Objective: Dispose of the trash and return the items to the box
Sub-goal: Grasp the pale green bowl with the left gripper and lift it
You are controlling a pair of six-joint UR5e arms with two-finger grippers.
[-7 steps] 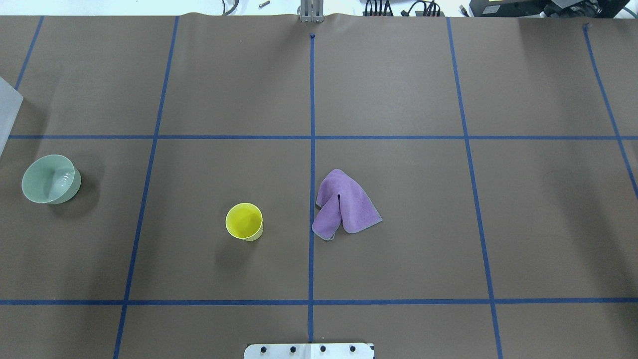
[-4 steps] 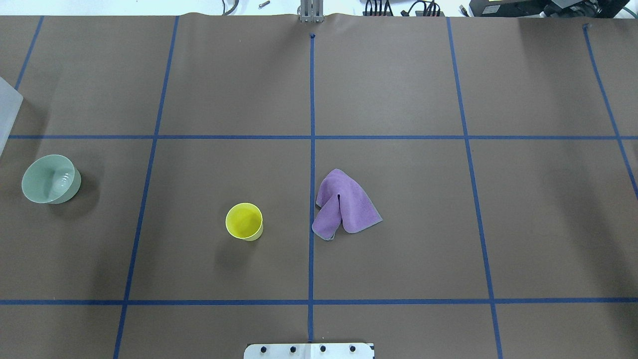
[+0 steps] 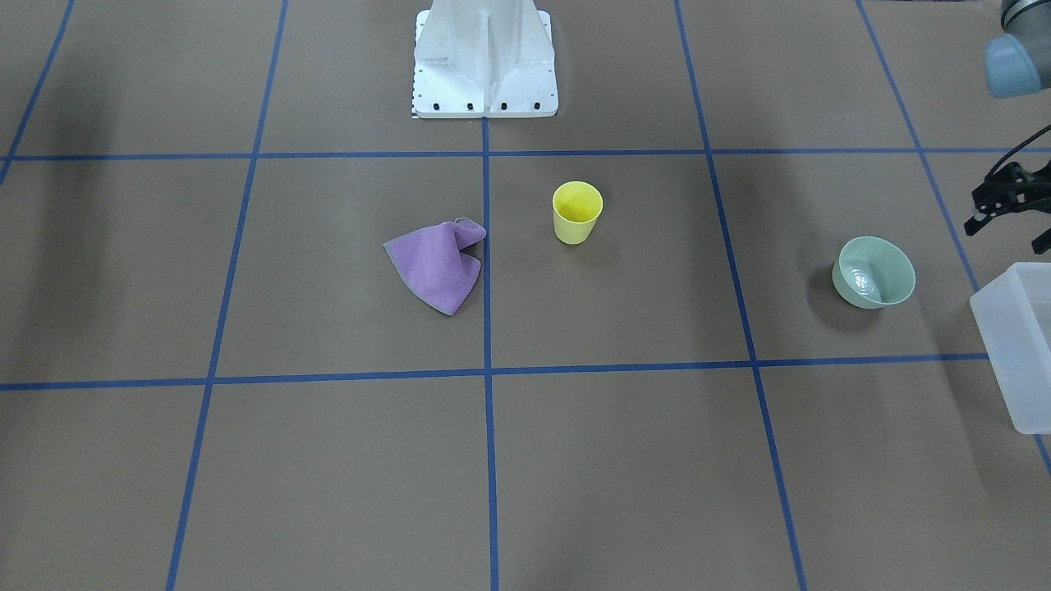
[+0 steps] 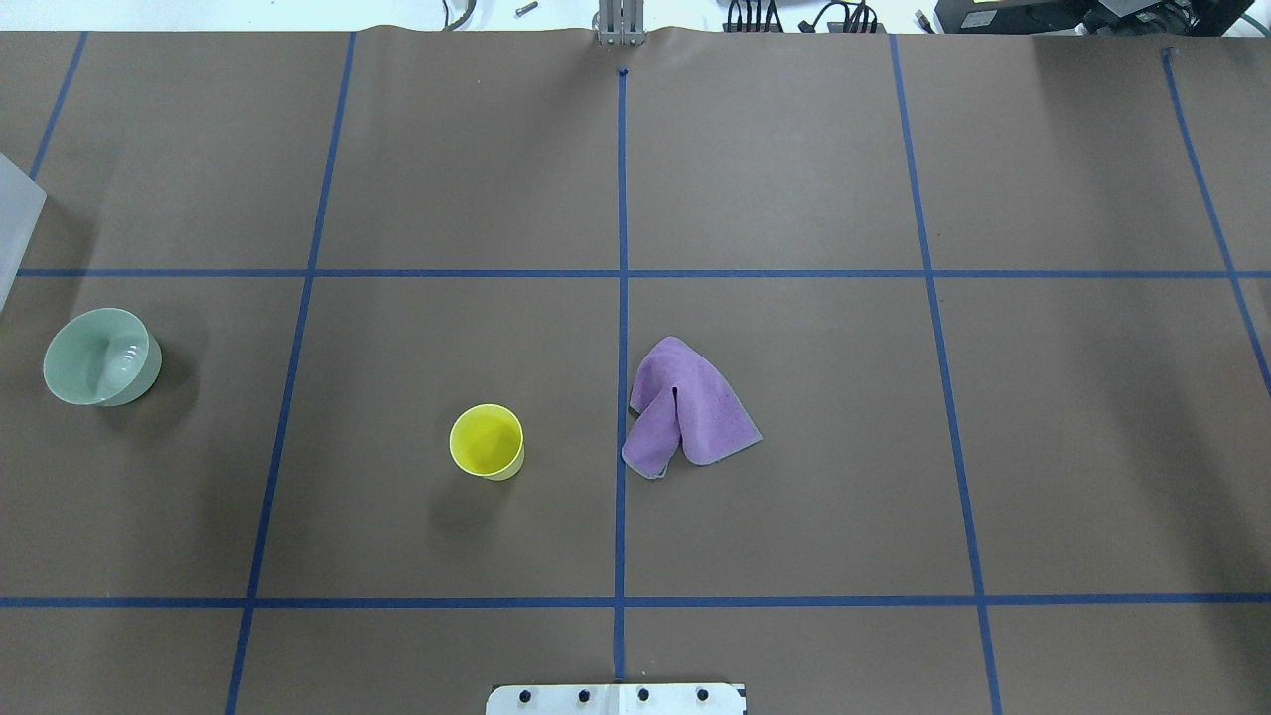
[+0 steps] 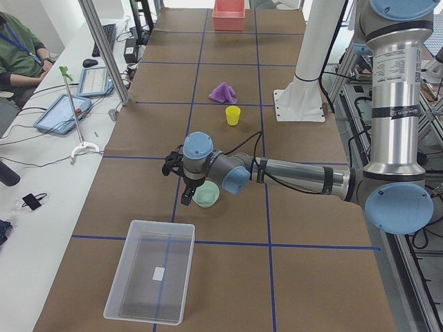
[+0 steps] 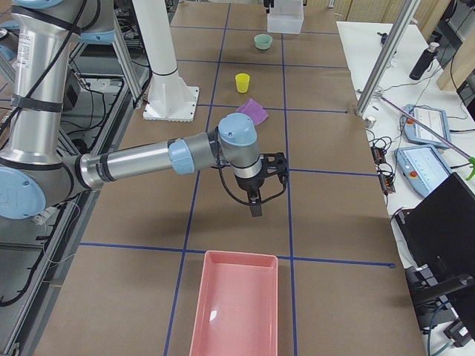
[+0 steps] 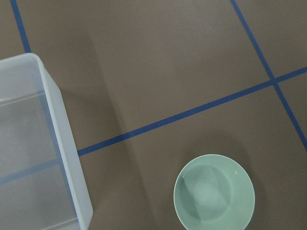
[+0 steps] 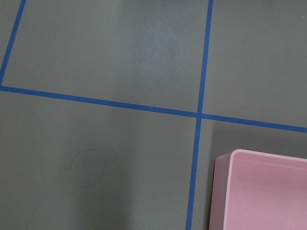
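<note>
The yellow cup stands upright left of the centre line. The mint-green bowl stands upright at the far left; it also shows in the left wrist view. The frosted box lies beyond the bowl, and only its corner shows in the overhead view. My left gripper hovers open and empty beside the bowl, above the table. My right gripper hangs over bare table; it is open.
A crumpled purple cloth lies just right of the centre line. A pink bin sits at the table's right end, near my right gripper. The white robot base stands at the table's near edge.
</note>
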